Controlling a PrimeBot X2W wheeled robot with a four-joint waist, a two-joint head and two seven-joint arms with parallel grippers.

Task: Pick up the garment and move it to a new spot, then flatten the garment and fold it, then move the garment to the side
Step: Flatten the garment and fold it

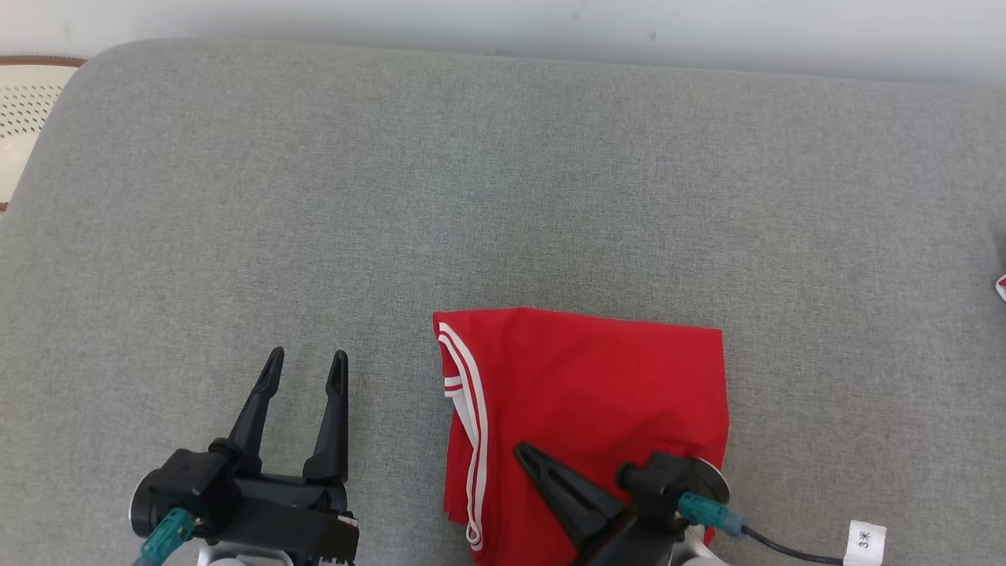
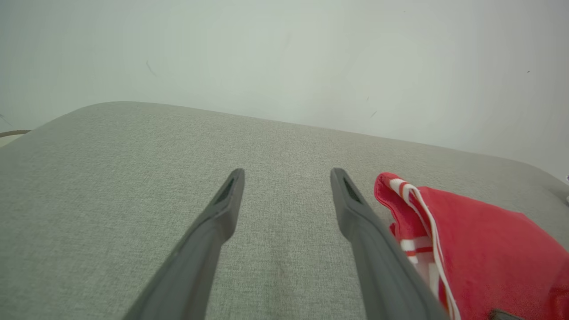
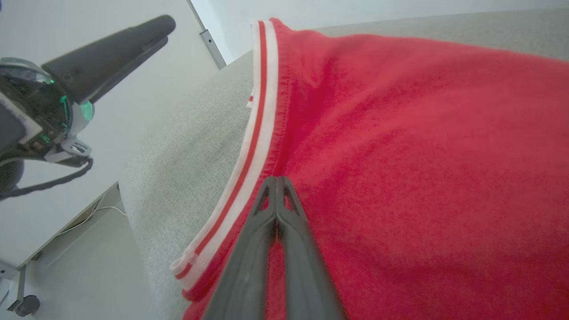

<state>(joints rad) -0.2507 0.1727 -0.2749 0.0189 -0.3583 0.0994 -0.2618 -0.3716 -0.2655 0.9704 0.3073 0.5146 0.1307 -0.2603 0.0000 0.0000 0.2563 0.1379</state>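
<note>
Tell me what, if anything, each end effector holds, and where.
Left end effector: open, holding nothing. Right end effector: shut, tips on the red garment beside its striped trim; whether cloth is pinched cannot be told.

Bright, even, soft light, faint shadows, sharp head view, wrist views bowed at edges

The red garment (image 1: 597, 393) lies folded into a rough rectangle at about 5 o'clock in the head view. A trim (image 1: 479, 424) with 2 white stripes runs along its 9 o'clock edge. It looks flat, possibly several layers thick.
</note>
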